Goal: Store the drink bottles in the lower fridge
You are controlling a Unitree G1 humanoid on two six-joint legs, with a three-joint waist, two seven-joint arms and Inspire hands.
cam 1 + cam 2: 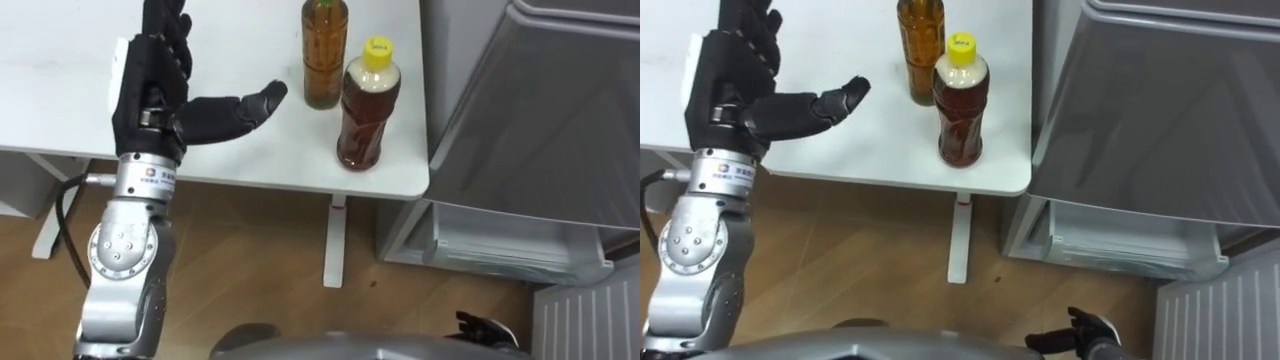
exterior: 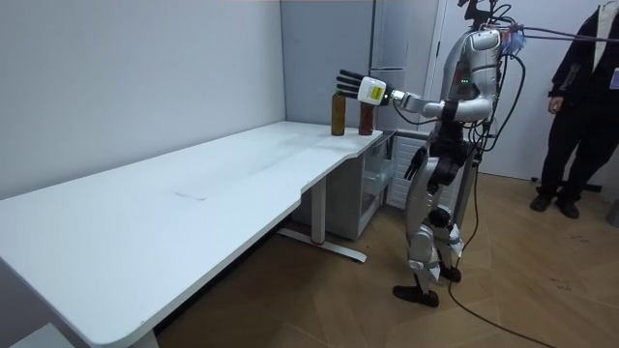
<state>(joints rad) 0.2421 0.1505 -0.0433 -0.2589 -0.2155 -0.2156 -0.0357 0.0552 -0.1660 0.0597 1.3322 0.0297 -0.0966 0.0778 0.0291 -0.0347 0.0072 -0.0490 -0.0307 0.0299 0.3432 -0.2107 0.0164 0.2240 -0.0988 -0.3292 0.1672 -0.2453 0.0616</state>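
Left eye view has the left robot hand raised over the white desk. Its fingers are straight and together, pointing away from the robot, and it holds nothing. Its thumb sticks out sideways toward the drinks, and the tip stops short of the nearer one without touching. That nearer drink is an amber bottle with a green cap. It stands upright on the desk near the right-hand corner. Just beside it, closer to the desk's front edge, a reddish-brown tea bottle with a yellow cap also stands upright. The two look nearly in contact, but whether they touch cannot be made out. Both drinks are on the desk. Past the desk's right edge stands a grey fridge. Its lower compartment is open, with white inner ledges showing. Low at the bottom right, near the floor and in front of the fridge, is the right robot hand. It appears as a dark shape, and how its fingers are set cannot be told. In the room view the robot stands upright at the far corner of the long desk, beside the fridge. Its left arm is stretched out level with the tops of the bottles. A person in dark clothing stands well apart at the room view's right.
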